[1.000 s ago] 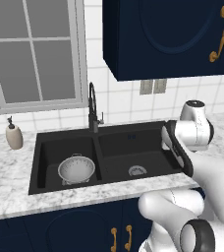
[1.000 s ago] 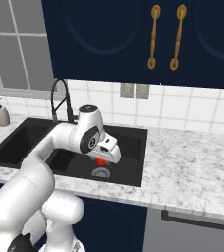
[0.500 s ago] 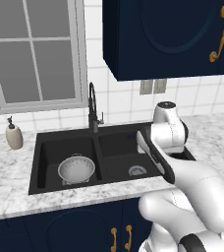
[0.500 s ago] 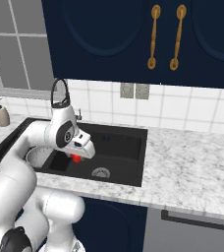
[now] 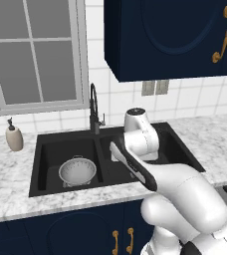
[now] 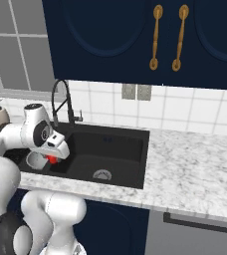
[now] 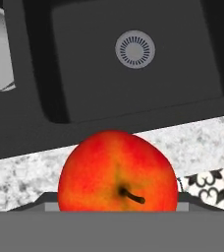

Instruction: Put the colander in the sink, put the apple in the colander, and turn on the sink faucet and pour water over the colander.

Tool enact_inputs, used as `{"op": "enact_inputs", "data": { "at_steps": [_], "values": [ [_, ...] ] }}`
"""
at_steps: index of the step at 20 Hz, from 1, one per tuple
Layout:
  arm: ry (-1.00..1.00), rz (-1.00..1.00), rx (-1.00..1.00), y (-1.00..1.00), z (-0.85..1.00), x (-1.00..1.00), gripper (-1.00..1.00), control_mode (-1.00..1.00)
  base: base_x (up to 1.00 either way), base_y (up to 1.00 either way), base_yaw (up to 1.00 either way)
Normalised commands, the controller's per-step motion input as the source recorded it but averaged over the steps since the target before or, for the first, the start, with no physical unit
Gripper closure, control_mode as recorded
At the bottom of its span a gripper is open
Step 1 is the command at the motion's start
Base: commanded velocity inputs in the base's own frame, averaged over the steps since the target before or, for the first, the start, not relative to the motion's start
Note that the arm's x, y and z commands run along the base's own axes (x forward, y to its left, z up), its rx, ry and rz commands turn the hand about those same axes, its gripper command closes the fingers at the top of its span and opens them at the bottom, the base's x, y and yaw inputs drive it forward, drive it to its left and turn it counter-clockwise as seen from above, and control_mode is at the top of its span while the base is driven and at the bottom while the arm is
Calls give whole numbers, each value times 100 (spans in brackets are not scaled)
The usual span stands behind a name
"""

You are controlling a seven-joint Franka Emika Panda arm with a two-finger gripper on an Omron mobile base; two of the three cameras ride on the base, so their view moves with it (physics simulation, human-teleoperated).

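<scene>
Left base view – colander (image 5: 77, 171): sits upright in the left basin of the sink (image 5: 51, 184), left of the divider; nothing in it that I can see. Faucet (image 5: 94, 107) stands behind the divider.
Right base view – my gripper (image 6: 51, 159): hangs over the sink's front left part, apple (image 6: 51, 160) showing red beneath it, colander just beyond.
Hand view – grip: my jaws are clamped on the apple, which sits low centre. Right basin: drain (image 7: 135, 48) only.
Step in hand: carry the apple left past the divider, centre it over the colander, lower before letting go so it doesn't bounce out.
</scene>
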Motion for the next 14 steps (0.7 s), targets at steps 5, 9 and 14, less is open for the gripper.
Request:
{"op": "enact_inputs", "data": {
  "at_steps": [5, 9, 14],
  "values": [
    [7, 0, 0, 99, -10, 21, 100, -100, 0, 0, 0],
    [5, 0, 0, 98, -4, 31, 100, -100, 0, 0, 0],
    [2, 0, 0, 77, 0, 49, 100, -100, 0, 0, 0]
  ]
}}
